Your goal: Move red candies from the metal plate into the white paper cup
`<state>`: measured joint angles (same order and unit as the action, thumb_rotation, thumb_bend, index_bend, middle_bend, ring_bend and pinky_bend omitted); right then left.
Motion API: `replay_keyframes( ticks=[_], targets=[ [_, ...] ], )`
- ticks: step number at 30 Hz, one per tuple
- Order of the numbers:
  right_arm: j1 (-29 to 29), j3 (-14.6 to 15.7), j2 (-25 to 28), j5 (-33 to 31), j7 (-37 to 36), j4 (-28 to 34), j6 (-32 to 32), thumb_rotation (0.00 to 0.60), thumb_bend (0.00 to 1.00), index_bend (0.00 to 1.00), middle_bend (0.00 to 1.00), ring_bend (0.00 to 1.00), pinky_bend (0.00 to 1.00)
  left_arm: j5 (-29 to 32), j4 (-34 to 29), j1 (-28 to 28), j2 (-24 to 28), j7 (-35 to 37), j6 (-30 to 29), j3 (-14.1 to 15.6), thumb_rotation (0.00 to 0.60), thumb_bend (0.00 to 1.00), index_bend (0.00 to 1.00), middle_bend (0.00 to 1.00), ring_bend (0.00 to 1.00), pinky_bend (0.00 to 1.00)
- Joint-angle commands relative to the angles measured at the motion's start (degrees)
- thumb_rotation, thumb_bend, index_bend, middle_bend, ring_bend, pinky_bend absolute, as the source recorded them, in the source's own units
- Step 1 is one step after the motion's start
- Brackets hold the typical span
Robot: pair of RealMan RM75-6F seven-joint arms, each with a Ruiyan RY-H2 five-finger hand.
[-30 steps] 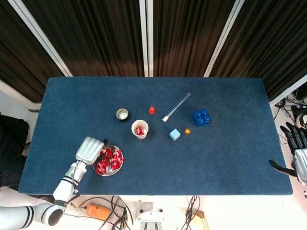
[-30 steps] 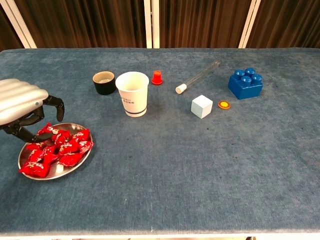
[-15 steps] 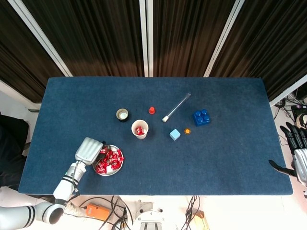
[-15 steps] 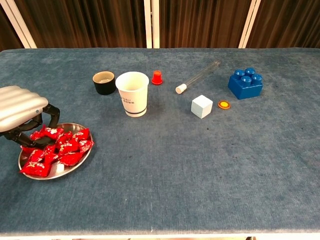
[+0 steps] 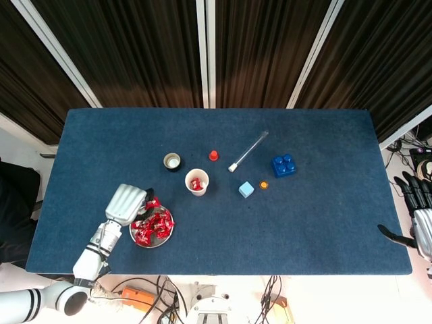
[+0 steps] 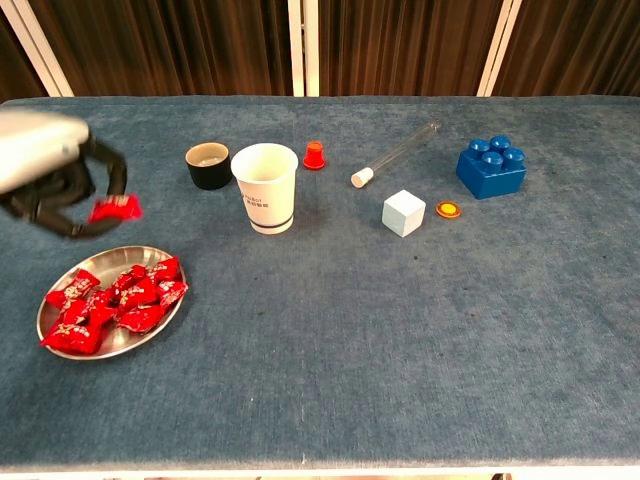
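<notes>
My left hand (image 6: 55,180) hangs above the far left of the table and pinches one red candy (image 6: 116,209) in its fingertips, lifted clear of the metal plate (image 6: 148,326). From above, the left hand (image 5: 126,204) sits over the plate's (image 5: 164,239) left rim. Several red candies (image 6: 115,298) lie heaped on the plate. The white paper cup (image 6: 265,187) stands upright to the right of the hand, and one red candy (image 5: 196,183) lies inside the cup (image 5: 197,181). My right hand (image 5: 418,209) hangs off the table's right edge, fingers apart, holding nothing.
A small black cup (image 6: 208,165) stands just left of the paper cup, a red cap (image 6: 314,155) behind it. Further right lie a test tube (image 6: 395,154), a pale cube (image 6: 404,212), an orange disc (image 6: 448,209) and a blue brick (image 6: 491,166).
My left hand dipped its fingers into the candies on the plate, then rose and came up holding one red candy. The right hand stayed still.
</notes>
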<state>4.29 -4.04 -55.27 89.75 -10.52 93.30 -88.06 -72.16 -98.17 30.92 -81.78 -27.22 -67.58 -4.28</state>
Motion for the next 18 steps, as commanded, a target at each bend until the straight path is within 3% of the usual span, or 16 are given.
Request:
replay_keyframes(
  ticks=[1, 9, 18],
  targets=[
    [0.0, 0.0, 0.0, 0.0, 0.0, 0.0, 0.1, 0.600, 0.28, 0.00, 0.03, 0.00, 0.00, 0.7, -3.4, 3.3, 1.8, 1.8, 2.2, -4.6, 0.600, 0.39, 0.58, 0.92, 0.84, 0.83],
    [-0.7, 0.1, 0.1, -0.7, -0.6, -0.5, -0.4, 0.600, 0.28, 0.00, 0.03, 0.00, 0.00, 9.6, -0.2, 12.1, -2.0, -2.5, 10.2, -10.6, 0.600, 0.38, 0.58, 0.92, 0.84, 0.83],
    [-1.0, 0.2, -0.1, -1.3, -1.1, -1.2, -0.3, 0.600, 0.28, 0.00, 0.03, 0.00, 0.00, 19.8, 5.2, 18.4, -6.6, -8.1, 13.7, -11.5, 0.600, 0.37, 0.56, 0.92, 0.84, 0.83]
  ],
)
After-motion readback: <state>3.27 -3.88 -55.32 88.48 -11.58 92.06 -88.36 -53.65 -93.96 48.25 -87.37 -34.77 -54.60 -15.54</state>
